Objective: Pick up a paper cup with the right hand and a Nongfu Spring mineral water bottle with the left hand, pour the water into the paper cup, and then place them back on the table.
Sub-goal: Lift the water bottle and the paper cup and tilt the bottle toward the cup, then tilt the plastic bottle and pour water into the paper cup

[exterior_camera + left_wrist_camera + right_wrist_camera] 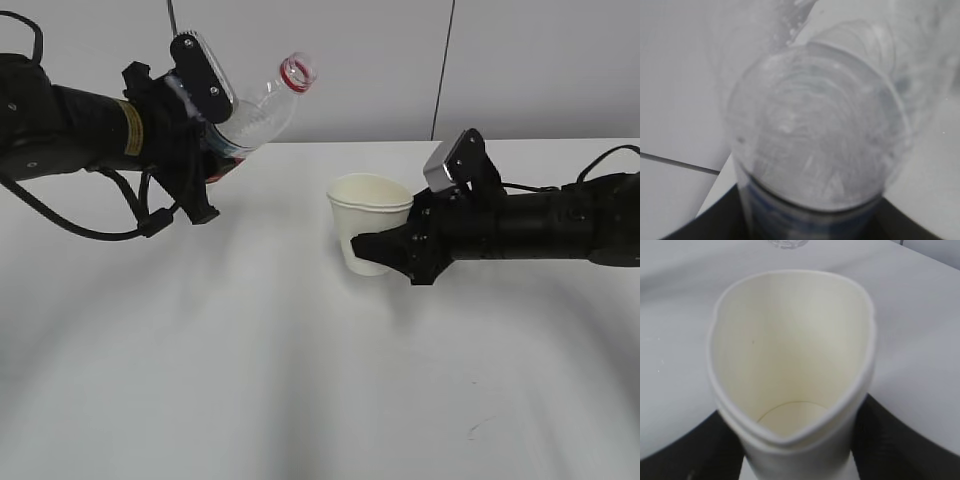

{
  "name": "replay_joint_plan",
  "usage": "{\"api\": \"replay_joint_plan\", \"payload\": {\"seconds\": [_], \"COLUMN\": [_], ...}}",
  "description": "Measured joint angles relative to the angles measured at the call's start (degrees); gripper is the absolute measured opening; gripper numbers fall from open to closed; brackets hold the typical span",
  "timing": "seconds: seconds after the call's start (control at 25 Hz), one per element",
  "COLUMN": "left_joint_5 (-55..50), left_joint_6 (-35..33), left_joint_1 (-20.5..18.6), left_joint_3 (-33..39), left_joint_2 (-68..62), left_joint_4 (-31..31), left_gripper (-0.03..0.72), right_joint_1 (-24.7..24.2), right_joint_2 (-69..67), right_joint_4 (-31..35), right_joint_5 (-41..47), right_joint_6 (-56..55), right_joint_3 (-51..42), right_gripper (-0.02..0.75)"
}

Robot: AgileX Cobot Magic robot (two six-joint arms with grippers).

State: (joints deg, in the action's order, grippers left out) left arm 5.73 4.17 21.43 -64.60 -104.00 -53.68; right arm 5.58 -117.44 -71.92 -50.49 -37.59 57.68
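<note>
The paper cup (pixel 790 375), thin and soft, is already squeezed oval in the right hand (pixel 385 250), held at mid-wall above the table (pixel 300 400). At ten o'clock from it, the left hand (pixel 205 165) clamps the Nongfu Spring mineral water bottle (pixel 262 108) low on its slippery body, neck tilted toward two o'clock

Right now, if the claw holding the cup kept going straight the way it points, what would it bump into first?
Probably nothing soon. The right claw points left, low over the bare table. The left claw with its tilted bottle hangs higher, though depth is hard to judge.
</note>
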Motion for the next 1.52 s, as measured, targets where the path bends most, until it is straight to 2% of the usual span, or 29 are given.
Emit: {"api": "replay_joint_plan", "payload": {"seconds": [0.24, 0.4, 0.64, 0.92, 1.32, 1.52], "left_joint_5": [-1.5, -3.8, -7.5, -8.9, -10.1, -11.3], "left_joint_6": [0.0, 0.0, 0.0, 0.0, -0.1, -0.1], "left_joint_1": [0.1, 0.1, 0.1, 0.1, 0.9, 2.1], "left_joint_3": [0.0, -0.2, -2.7, -3.8, -4.2, -4.2], "left_joint_2": [0.0, 0.0, 0.0, 0.1, 0.1, 0.1], "left_joint_4": [-4.3, -7.3, -8.7, -15.4, -22.2, -25.3], "left_gripper": [0.289, 0.289, 0.29, 0.29, 0.29, 0.29], "right_joint_1": [2.4, 3.4, 4.1, 4.1, 4.1, 4.1], "right_joint_2": [0.0, 0.0, -1.6, -2.4, -2.4, -2.4], "right_joint_4": [-5.6, -6.0, -3.6, 1.2, 1.3, -1.5], "right_joint_5": [1.8, 2.3, 2.8, 3.7, 3.9, 3.5], "right_joint_6": [-5.2, -6.4, -6.7, -3.6, -3.5, -5.8], "right_joint_3": [3.2, 4.1, 4.5, 5.9, 7.9, 7.9], "right_gripper": [0.438, 0.438, 0.437, 0.437, 0.437, 0.437]}}
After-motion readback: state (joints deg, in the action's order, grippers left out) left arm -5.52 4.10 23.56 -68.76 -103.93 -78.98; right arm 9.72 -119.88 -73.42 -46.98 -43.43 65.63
